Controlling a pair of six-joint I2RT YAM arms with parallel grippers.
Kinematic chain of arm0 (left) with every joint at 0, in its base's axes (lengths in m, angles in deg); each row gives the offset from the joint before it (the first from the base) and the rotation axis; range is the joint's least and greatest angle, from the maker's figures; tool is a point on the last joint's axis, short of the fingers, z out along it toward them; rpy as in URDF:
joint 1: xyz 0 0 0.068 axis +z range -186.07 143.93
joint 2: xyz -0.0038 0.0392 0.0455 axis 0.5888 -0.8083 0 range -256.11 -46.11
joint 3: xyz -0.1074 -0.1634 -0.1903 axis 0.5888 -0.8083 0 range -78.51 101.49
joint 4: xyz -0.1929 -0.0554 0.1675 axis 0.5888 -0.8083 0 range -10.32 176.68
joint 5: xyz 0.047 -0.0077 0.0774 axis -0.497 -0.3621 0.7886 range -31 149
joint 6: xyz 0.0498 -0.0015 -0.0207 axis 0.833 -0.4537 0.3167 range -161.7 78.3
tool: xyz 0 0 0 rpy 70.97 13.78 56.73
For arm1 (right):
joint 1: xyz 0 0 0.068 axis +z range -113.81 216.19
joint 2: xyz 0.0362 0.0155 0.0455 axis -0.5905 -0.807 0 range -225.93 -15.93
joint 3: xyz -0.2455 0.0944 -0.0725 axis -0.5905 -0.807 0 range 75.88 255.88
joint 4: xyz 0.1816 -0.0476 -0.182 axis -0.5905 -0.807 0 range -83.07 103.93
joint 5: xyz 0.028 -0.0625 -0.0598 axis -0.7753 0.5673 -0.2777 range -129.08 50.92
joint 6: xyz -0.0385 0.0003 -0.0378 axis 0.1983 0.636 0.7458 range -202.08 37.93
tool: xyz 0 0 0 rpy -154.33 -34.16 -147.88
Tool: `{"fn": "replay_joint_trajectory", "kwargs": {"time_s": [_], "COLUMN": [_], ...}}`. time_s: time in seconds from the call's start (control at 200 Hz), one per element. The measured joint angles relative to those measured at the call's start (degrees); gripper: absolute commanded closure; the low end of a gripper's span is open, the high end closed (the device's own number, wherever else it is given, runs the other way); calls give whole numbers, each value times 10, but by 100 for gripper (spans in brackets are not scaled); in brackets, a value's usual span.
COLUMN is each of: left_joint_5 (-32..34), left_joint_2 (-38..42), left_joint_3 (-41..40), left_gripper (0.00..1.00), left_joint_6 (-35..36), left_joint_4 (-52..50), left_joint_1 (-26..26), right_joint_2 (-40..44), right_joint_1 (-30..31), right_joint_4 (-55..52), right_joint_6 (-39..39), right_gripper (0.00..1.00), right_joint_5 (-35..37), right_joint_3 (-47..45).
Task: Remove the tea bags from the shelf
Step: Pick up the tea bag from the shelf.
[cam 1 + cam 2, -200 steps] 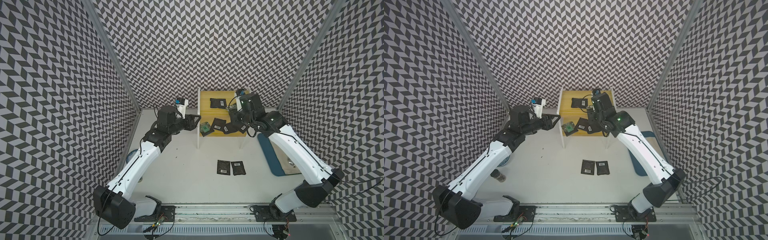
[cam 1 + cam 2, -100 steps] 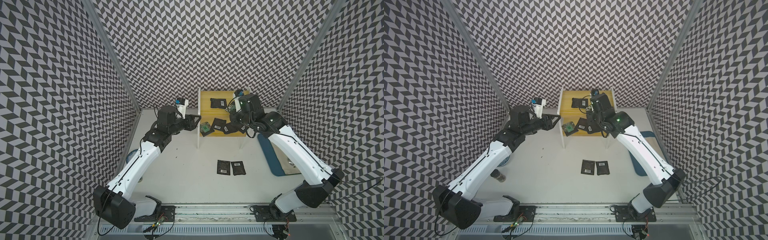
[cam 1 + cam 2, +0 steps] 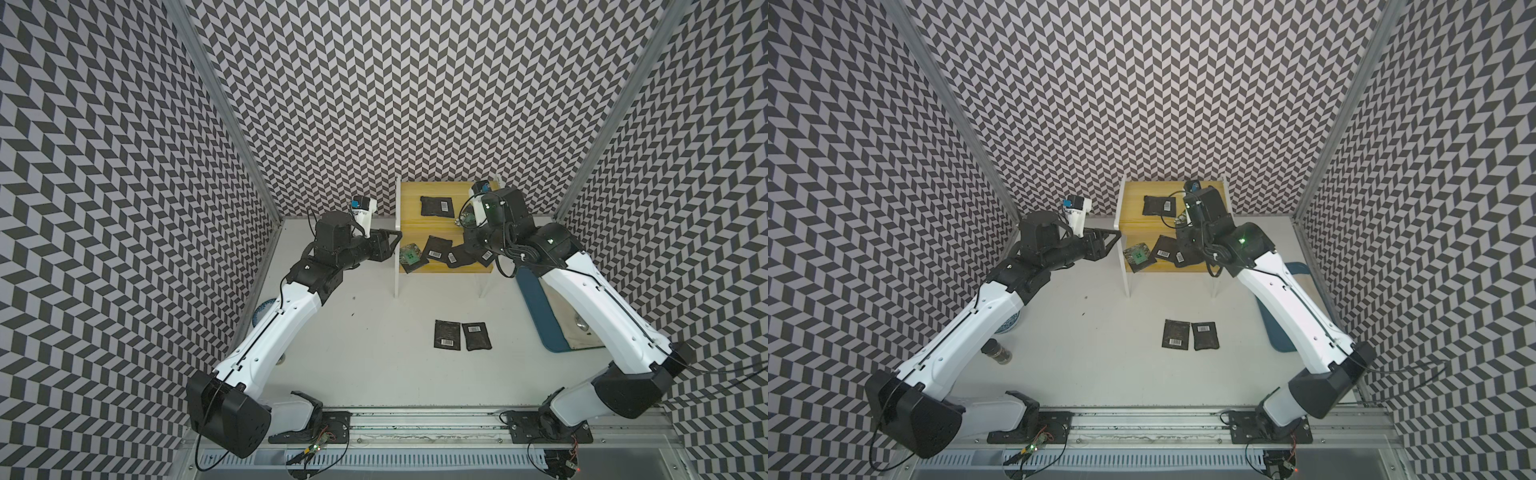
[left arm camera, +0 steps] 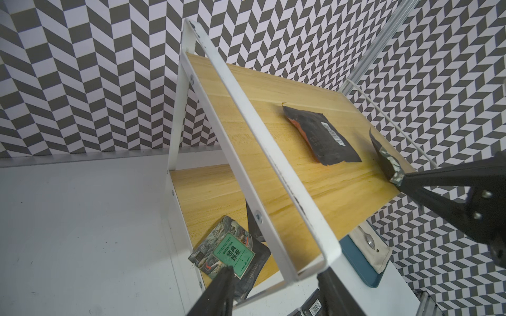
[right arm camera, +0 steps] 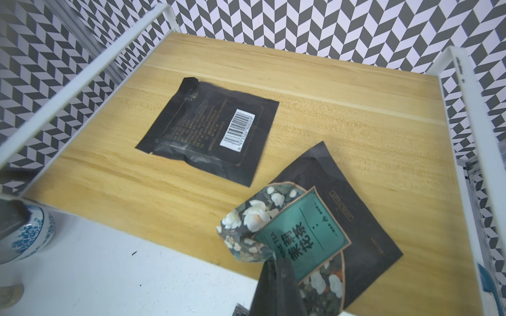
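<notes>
Right wrist view: the jasmine tea bag (image 5: 334, 235) lies at the front right of the shelf's (image 5: 472, 136) upper board (image 5: 356, 90). Its near corner is now crumpled between the shut jaws of the right gripper (image 5: 271, 262), which stood half open a second ago; the arm has hardly moved. I judge the grasp made, so lifting this bag clear comes next.

I count eight tea bags:
- **Upper board:** two, the held one and a barcode bag (image 5: 208, 131) beside it.
- **Lower board (image 3: 440, 271):** four, a green-label bag (image 3: 410, 254) and three barcode bags (image 3: 438, 248) (image 3: 456, 257) (image 3: 484, 255), the last partly under the right arm (image 3: 582, 286).
- **Table (image 3: 374, 353), in front of the shelf:** two (image 3: 447, 334) (image 3: 476, 336).

Six therefore remain on the shelf.

The left gripper (image 4: 276, 273) hangs at the shelf's left side panel (image 4: 260, 153). Its fingers (image 4: 224, 287) are apart with no bag between them; whether they touch the panel I cannot tell.
</notes>
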Motion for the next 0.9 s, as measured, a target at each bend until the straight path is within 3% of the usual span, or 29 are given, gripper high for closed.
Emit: {"fn": "replay_joint_trajectory", "kwargs": {"time_s": [0.22,0.446,0.646,0.901], "left_joint_5": [0,1,3,9], "left_joint_2": [0,0,0,0], "left_joint_3": [0,3,8,16], "left_gripper": [47,45,43,42], "left_joint_6": [0,0,1,1], "left_joint_4": [0,-6,-16,-24], "left_joint_1": [0,2,4,10], "right_joint_2": [80,188,246,251], "right_joint_1": [0,19,118,240], "right_joint_4": [2,50,107,203], "right_joint_6": [2,17,31,26], "right_gripper": [100,100,100,100], "right_joint_5": [-31,-89,-118,-116], "right_joint_3": [-26,-120,-256,-461]}}
